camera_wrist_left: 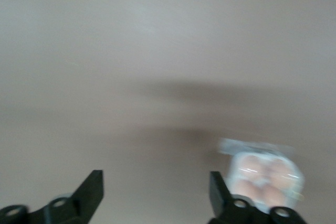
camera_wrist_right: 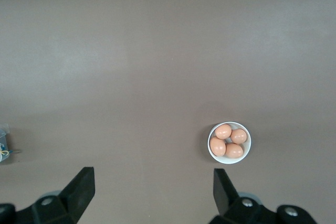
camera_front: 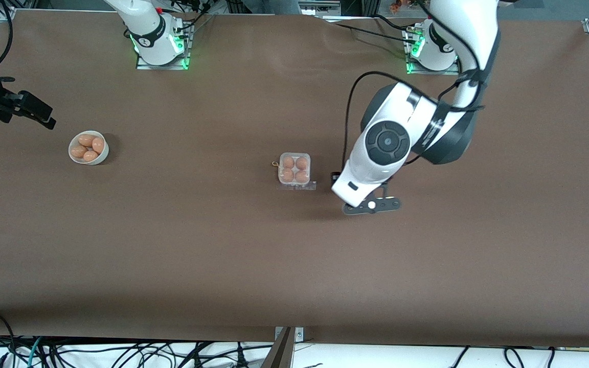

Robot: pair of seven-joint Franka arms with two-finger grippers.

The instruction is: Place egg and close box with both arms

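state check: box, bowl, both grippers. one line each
box: on the table, four eggs in its cells, lid down over them
bowl: upright toward the right arm's end of the table, four eggs in it
left gripper: open, empty, over bare table beside the box
right gripper: open, empty, up over the table near the bowl; this arm waits

Plain matte brown desk. Clear plastic four-cell box, whitish tray, holds four light orange-brown eggs. Round white bowl: same orange-brown eggs. Arms white with black bands; bases glow green.
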